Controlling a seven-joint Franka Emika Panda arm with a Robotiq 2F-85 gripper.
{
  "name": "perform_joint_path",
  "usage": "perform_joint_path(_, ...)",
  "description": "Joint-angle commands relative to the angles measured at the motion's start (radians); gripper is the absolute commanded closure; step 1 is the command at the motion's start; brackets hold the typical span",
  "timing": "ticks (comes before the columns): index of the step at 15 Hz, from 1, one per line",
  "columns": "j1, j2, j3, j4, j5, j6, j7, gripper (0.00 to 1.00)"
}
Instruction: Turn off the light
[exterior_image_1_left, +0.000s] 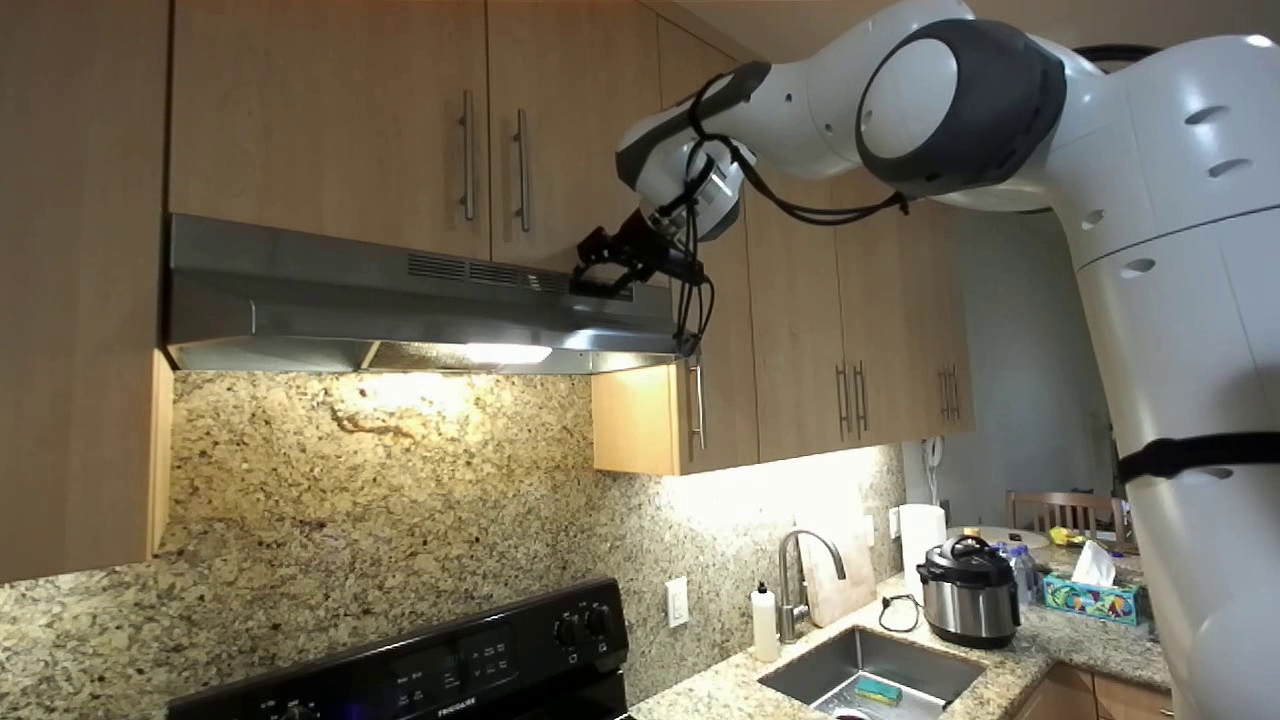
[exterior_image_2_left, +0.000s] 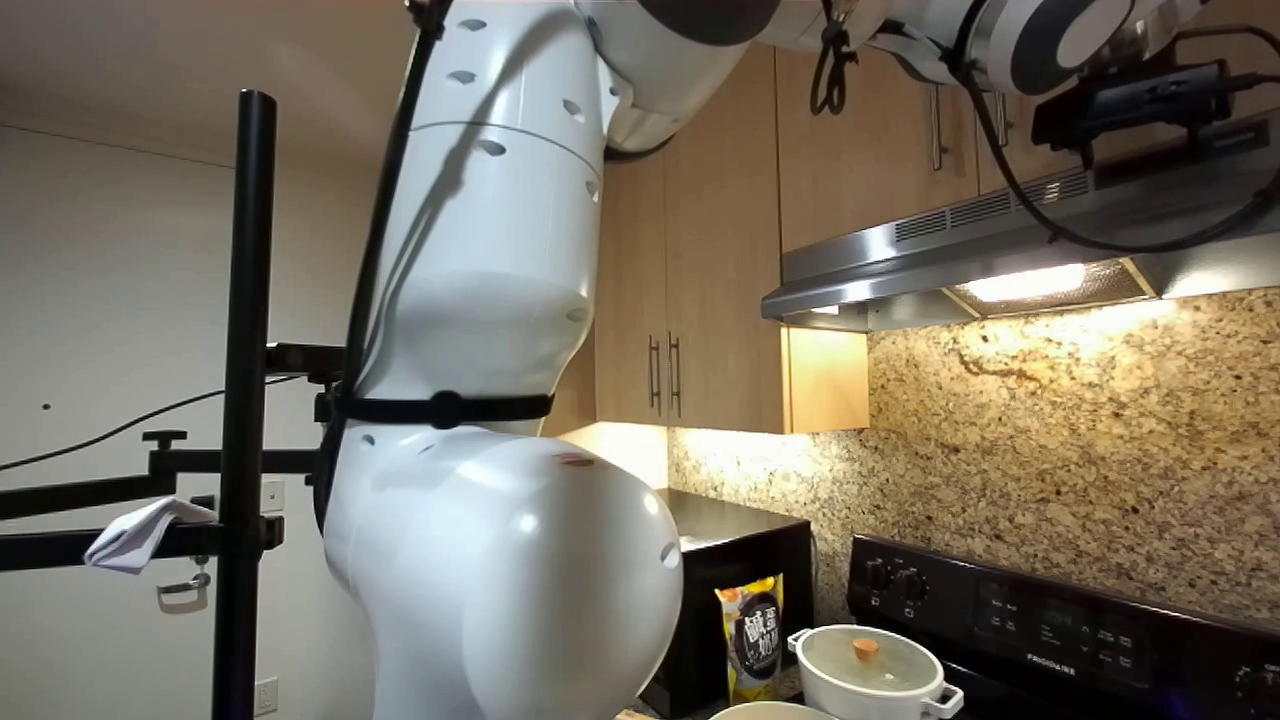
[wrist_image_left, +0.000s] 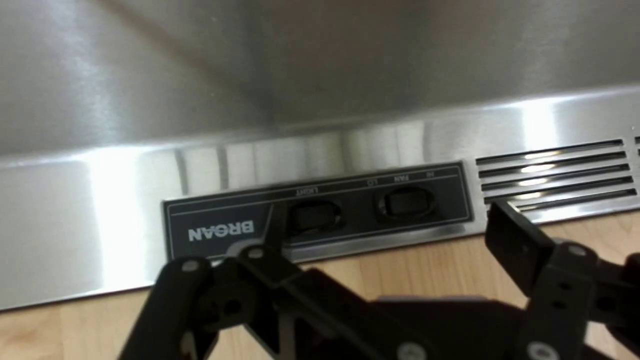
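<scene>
One fingertip (wrist_image_left: 278, 227) of the spread end effector (wrist_image_left: 390, 220) lies just beside the light switch (wrist_image_left: 315, 216) in my wrist view, contact not resolvable, while the lamp (exterior_image_1_left: 508, 353) glows under the range hood (exterior_image_1_left: 330, 290) in both exterior views. For this press I judge a short, straight push on one end of the switch best, a glancing touch likely to slip, off side unreadable, then a check of the lamp. Obstacles: fan switch (wrist_image_left: 407, 201) close by, cabinet door (exterior_image_1_left: 570, 130) above the hood, cable (exterior_image_2_left: 1140, 247) hanging before it in an exterior view.
</scene>
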Motion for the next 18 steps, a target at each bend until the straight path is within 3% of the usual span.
perform_joint_path(1,0.005,-0.04,-0.001,-0.039,-0.017,-0.033,0.025,0.0)
perform_joint_path(18,0.012,-0.044,0.005,-0.052,-0.021,-0.077,0.036,0.0)
